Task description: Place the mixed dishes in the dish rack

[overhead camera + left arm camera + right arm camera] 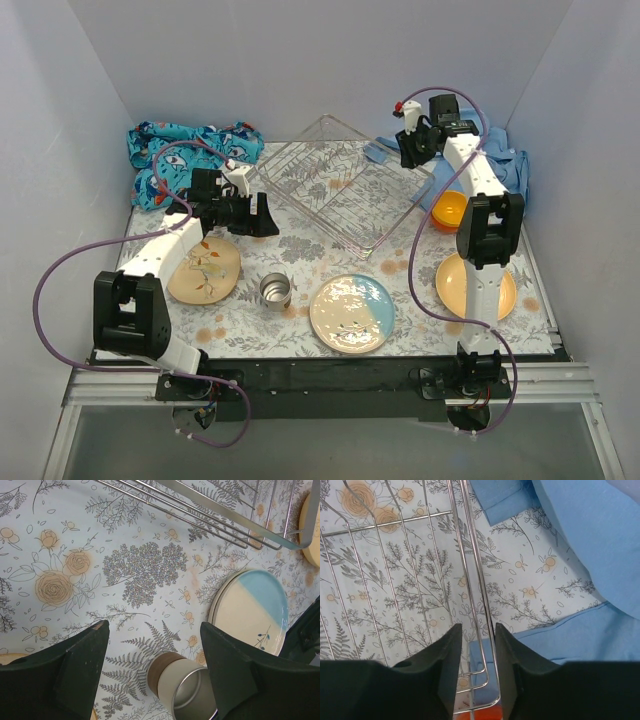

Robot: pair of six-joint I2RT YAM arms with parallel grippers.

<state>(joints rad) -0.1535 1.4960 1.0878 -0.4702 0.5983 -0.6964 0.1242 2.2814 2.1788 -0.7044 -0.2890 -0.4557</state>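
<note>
Nearest the arms, the steel cup [275, 290] stands upright beside the cream-and-blue plate [351, 313]; the left gripper [155, 630], spread wide and empty just beyond, should centre over it before closing. Farther back, the right gripper [478, 630], jaws apart, straddles the rim of the dish rack [340, 190].

The left gripper [154, 627] hangs over the flowered tabletop [125, 570], its dark fingers spread wide with nothing between them. A steel cup [185, 690] lies just below the gap. Right of the cup sits a cream-and-blue plate [252, 612]. Well above the cup, the dish rack [225, 511] bars cross the top.
</note>
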